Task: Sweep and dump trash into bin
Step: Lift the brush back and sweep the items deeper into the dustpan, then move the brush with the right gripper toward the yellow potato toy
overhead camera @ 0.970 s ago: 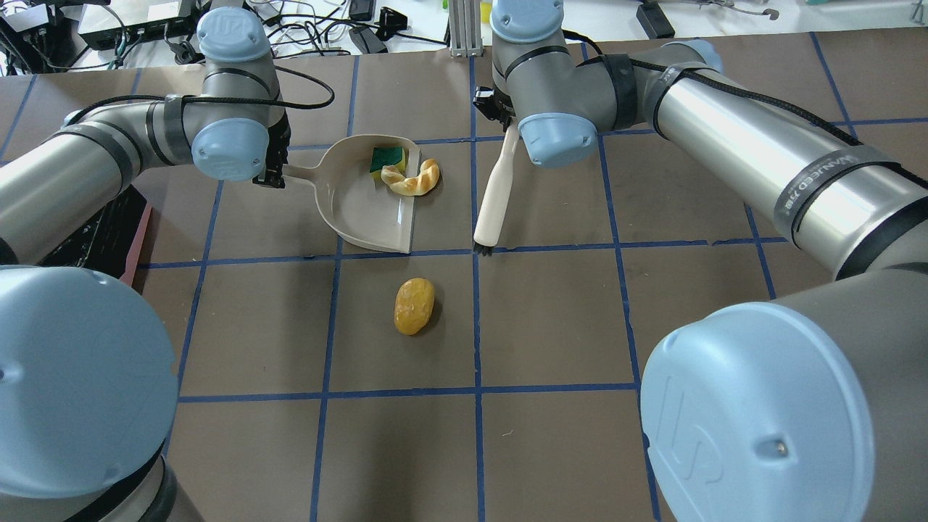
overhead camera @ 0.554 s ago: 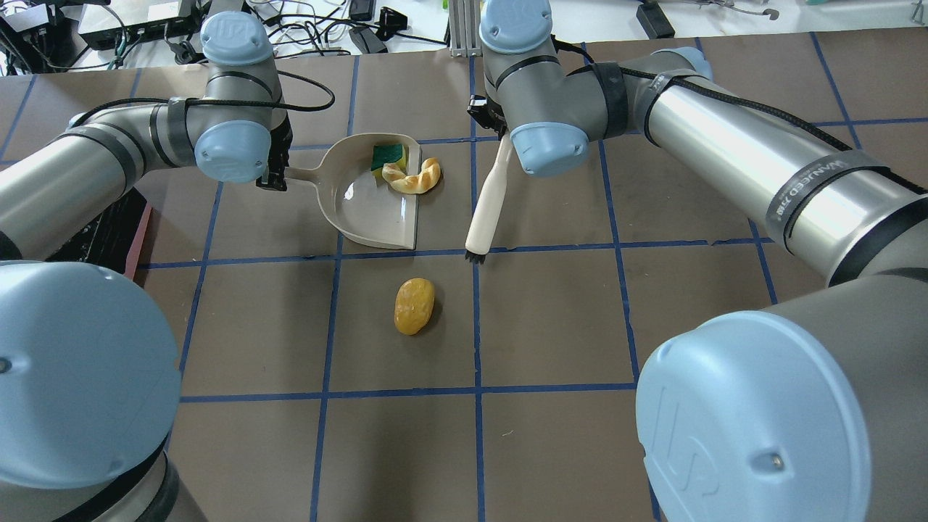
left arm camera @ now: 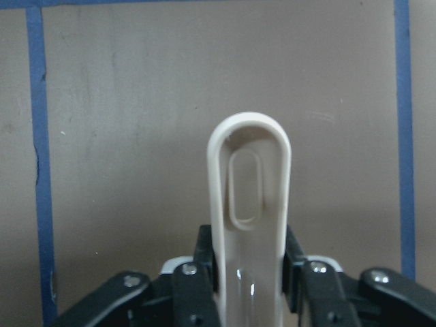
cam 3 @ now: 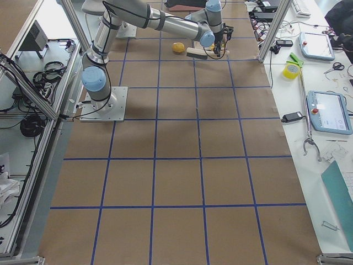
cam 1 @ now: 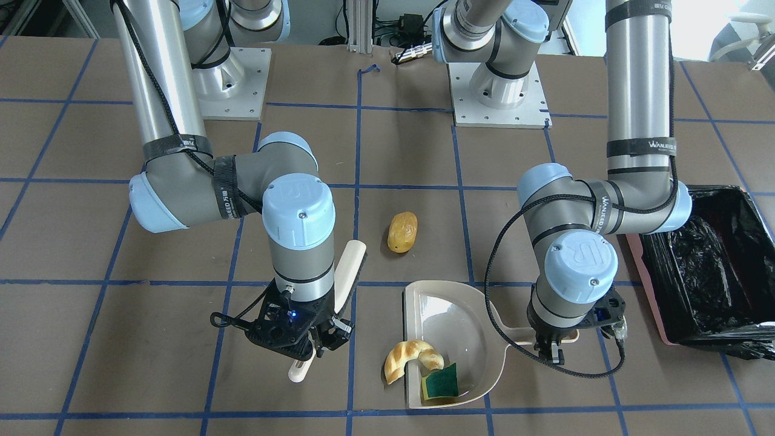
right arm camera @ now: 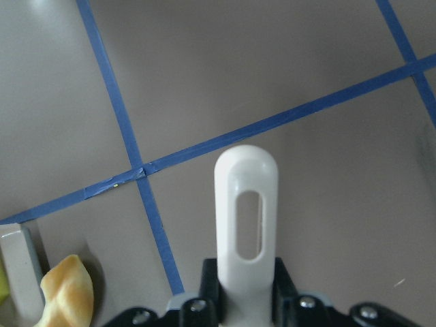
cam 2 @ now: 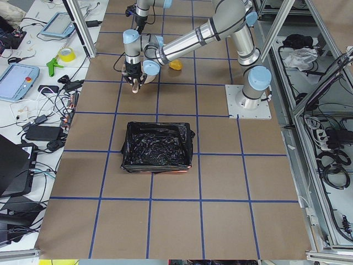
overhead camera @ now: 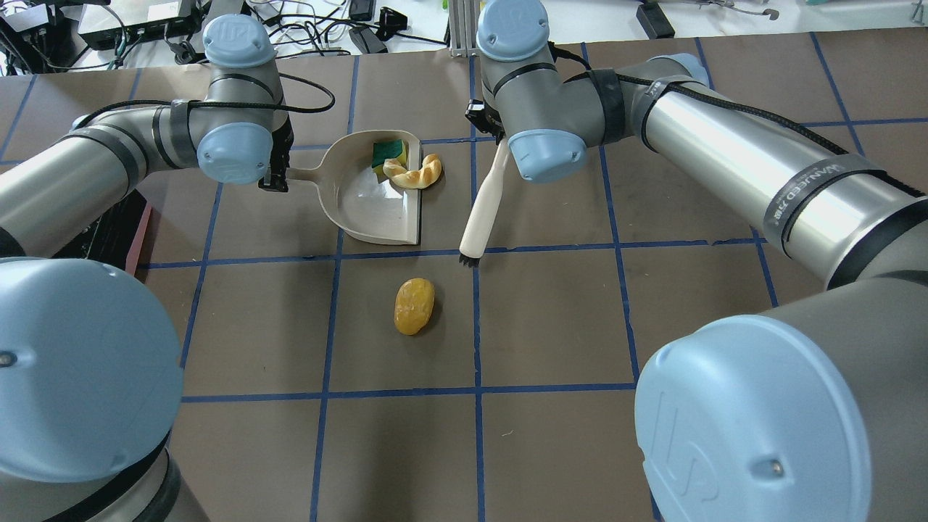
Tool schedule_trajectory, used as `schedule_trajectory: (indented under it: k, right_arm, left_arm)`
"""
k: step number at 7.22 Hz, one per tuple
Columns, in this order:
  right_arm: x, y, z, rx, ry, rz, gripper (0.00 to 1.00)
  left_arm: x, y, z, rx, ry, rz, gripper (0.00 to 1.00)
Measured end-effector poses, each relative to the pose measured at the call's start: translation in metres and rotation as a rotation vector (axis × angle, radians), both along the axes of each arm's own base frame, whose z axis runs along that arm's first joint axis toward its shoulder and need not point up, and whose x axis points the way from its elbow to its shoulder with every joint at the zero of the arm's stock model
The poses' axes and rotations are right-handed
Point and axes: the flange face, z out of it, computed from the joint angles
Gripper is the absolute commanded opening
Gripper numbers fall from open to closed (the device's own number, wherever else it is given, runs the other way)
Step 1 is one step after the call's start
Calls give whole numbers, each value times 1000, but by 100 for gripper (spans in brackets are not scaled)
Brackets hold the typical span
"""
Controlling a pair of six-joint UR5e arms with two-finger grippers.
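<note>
Brown bench [overhead camera: 551, 326] gridded with blue tape lines [overhead camera: 477, 348]; an aluminium post [overhead camera: 464, 32] at its far edge. A white side desk [cam 3: 325, 83] carries a tablet [cam 3: 329, 112] and a yellow tape roll [cam 3: 290, 70].

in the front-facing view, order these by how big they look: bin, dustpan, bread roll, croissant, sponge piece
1. bin, largest, though cut off at the view's edge
2. dustpan
3. croissant
4. bread roll
5. sponge piece, smallest
</note>
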Motion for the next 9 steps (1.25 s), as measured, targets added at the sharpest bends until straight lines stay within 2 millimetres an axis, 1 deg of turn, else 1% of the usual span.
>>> schedule_trajectory:
  k: [1, 3, 4, 5, 6, 7, 9]
  right_arm:
    - [3, -5, 0, -13, -14, 8, 0]
    - [14, -21, -11, -52, -38, 60, 0]
    - [17, -28, -19, -65, -37, 94, 0]
    - [21, -36, -21, -82, -40, 112, 0]
    - [28, -47, -20, -102, -47, 115, 0]
    - [37, -55, -19, -118, -58, 104, 0]
    - [50, -59, -21, -126, -86, 53, 0]
  left_arm:
    - [0, 0, 1, -1, 3, 1, 0]
    - [1, -1, 5, -8, 21, -5, 0]
    - [8, 0, 9, -10, 54, 1, 0]
    - [21, 3, 12, -8, 102, 13, 0]
    - [28, 5, 11, -4, 128, 19, 0]
    - [32, 6, 11, -2, 140, 21, 0]
    - [34, 8, 12, -3, 154, 19, 0]
